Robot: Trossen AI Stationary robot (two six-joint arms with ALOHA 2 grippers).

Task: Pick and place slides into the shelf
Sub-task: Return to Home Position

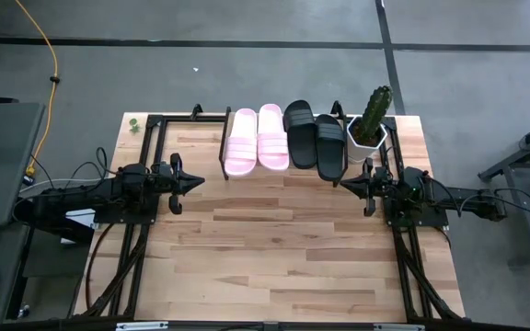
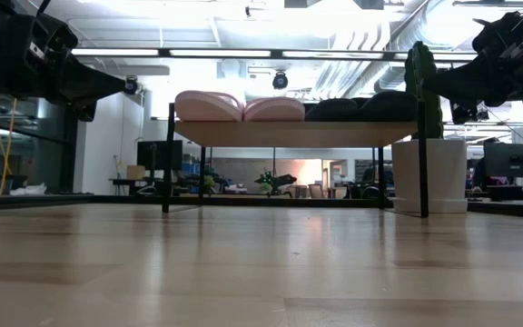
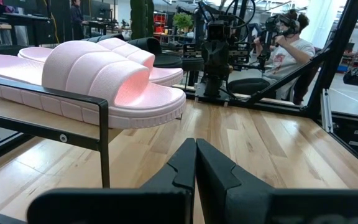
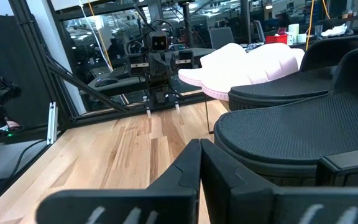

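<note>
The table (image 1: pixel 283 248) bears the shelf (image 2: pixel 289 133) at its far edge. On the shelf lie the pink slides (image 1: pixel 247 140) and, just beside them, the black slides (image 1: pixel 316 142), next to a cactus (image 1: pixel 373 115). The left gripper (image 1: pixel 196 181) and right gripper (image 1: pixel 343 182) hover well apart, both closed and empty.

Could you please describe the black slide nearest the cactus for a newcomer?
On the table's far side stands the shelf, carrying four slides. Take the end one beside the potted cactus: black, unlike the pink pair, set farther forward than its black neighbour.
</note>
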